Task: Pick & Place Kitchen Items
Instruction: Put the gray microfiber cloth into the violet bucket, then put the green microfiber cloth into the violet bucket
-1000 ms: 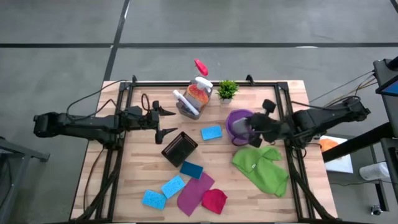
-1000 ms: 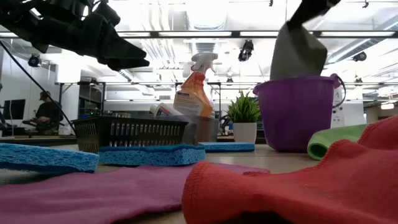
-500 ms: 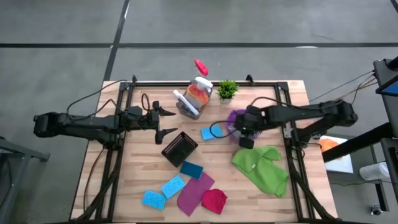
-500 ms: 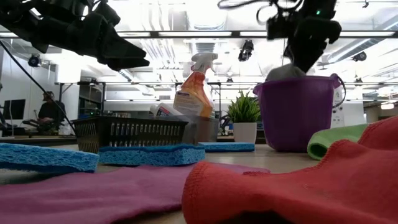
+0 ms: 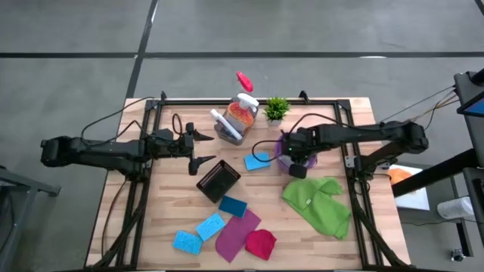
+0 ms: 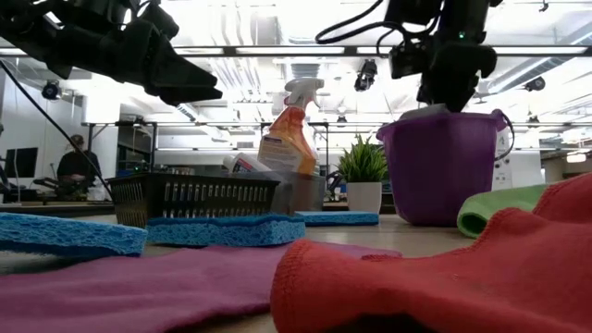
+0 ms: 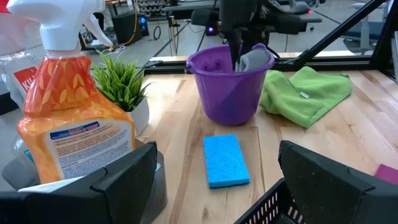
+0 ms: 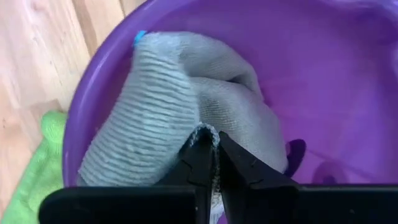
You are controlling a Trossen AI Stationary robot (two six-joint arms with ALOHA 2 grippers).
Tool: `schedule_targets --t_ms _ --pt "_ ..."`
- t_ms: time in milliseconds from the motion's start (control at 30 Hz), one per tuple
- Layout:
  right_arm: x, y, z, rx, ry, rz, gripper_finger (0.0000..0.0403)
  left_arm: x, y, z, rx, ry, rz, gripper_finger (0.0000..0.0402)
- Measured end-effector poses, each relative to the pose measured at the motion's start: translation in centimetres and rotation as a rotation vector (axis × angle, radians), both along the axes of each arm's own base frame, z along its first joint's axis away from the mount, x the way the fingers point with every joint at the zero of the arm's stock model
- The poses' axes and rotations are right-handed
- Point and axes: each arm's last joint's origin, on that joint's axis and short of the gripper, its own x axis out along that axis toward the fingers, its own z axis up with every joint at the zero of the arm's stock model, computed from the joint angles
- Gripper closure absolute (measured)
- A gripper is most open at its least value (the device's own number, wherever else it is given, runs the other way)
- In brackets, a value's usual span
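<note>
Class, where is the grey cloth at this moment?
The grey cloth sits inside the purple bucket on the table's right half, pinched by the right gripper, between the potted plant and the green cloth.

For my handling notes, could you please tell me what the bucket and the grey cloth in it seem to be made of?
Bucket: likely plastic, smooth, slightly glossy purple walls. Grey cloth: soft knitted or woven fabric, with ribbed texture and folds, pinched by the right claw.
</note>
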Motion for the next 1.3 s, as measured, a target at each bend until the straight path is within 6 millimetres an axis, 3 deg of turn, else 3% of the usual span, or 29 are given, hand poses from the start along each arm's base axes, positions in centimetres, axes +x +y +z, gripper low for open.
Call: schedule_targets --t_ms 133,400,567,800,1033,1300 --pt "-0.4 0.0 0.6 -0.012 -0.026 -0.016 0.0346 0.0 0.0 -0.1 -0.001 0.006 0.0 0.0066" --pt "-0.7 -0.1 1.1 -0.056 -0.04 -0.018 0.0179 0.0 0.0 -0.1 -0.001 0.006 0.0 0.0066" --pt "-1.1 -0.2 1.9 -0.096 -0.05 -0.031 0.0115 0.0 0.0 -0.1 -0.001 0.005 0.0 0.0066" --pt "-2.6 -0.2 5.6 -0.156 -0.186 -0.054 0.0106 0.0 0.0 -0.1 -0.001 0.005 0.0 0.0066" --pt "-5.2 0.8 9.2 -0.17 -0.493 -0.033 0.0106 0.0 0.0 -0.1 -0.001 0.006 0.0 0.0066" --pt "-7.4 1.0 8.5 -0.153 -0.454 -0.095 0.0106 0.0 0.0 -0.1 -0.001 0.006 0.0 0.0066"
